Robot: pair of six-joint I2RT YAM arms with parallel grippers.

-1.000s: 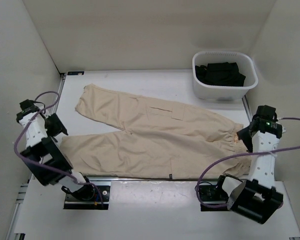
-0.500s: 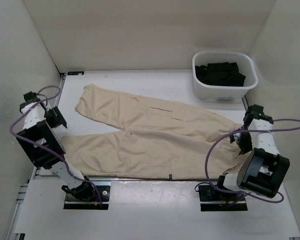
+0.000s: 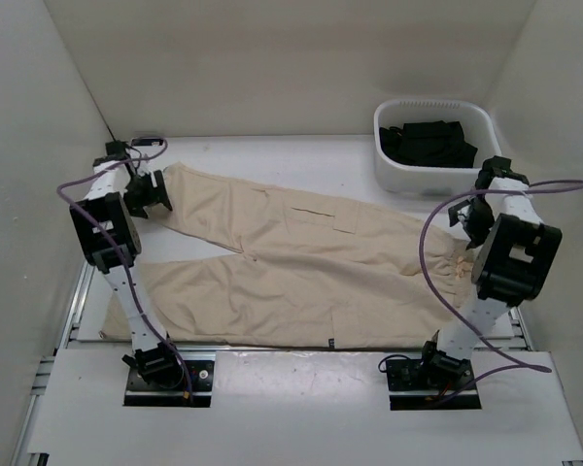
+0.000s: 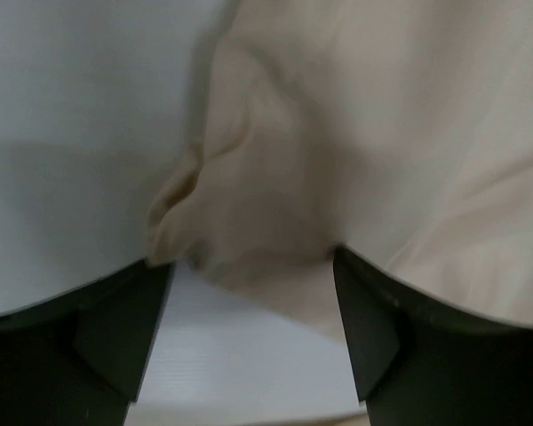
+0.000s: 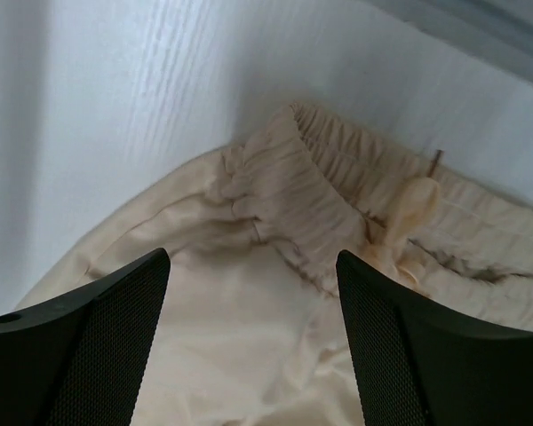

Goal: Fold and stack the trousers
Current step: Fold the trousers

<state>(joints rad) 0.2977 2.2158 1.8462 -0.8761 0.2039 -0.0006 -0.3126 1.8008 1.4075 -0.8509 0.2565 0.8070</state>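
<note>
Trousers (image 3: 301, 262) span the table (image 3: 272, 150); basket (image 3: 429, 181) far right (clothes (image 3: 428, 144) inside, seemingly).

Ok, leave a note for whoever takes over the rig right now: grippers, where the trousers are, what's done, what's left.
Left gripper: open, over the far leg's cuff, far left.
Right gripper: open, over the waistband, right side.
Trousers: spread flat on the table, legs apart.
Done: no fold yet.
Left: grip, fold, stack.

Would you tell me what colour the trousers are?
The trousers are plain beige, shown best in the top external view.
</note>
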